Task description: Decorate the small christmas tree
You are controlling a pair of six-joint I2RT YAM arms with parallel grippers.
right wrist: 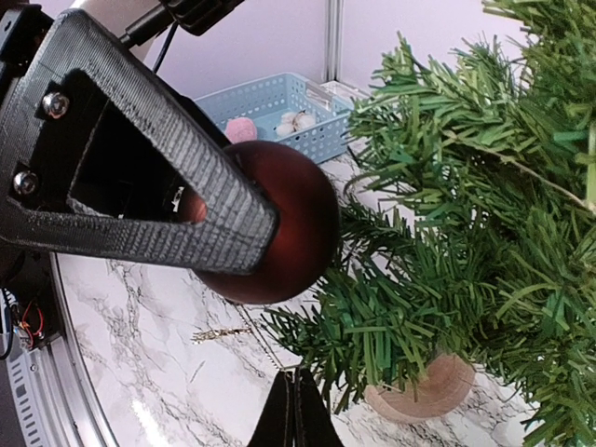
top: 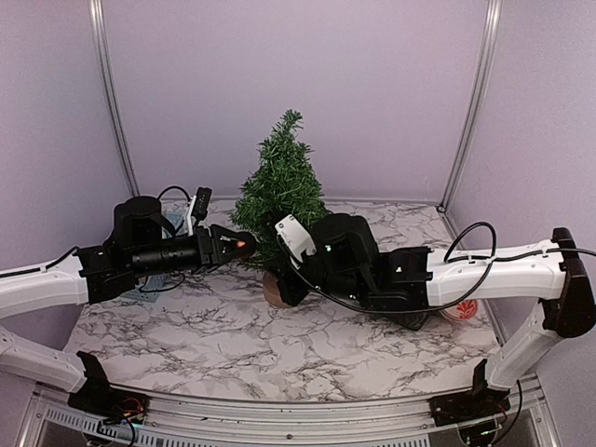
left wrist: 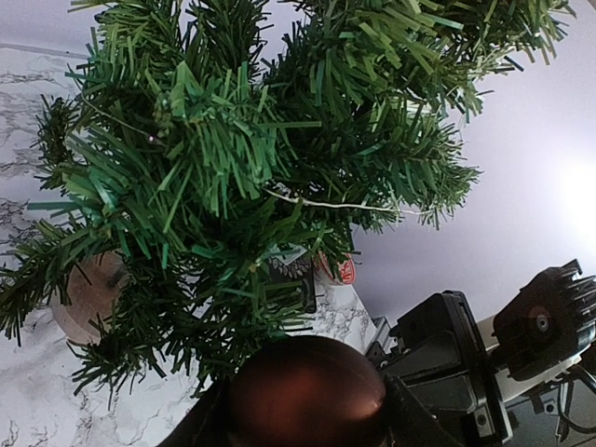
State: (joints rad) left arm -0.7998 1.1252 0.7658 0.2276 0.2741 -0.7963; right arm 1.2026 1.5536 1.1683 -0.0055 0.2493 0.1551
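Left tool (top: 239,247) loaded, right tool (right wrist: 294,396) closed.

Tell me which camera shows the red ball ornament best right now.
Right wrist view: the red ball appears almost whole, one finger of the left end effector across it, beside the small christmas tree. Left wrist shows only its upper part at the bottom edge; the top view, just a small red glint.

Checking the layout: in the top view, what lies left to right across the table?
Glossy dark-red round bauble in the left arm's fingers → small green bristly christmas tree → reddish round object.
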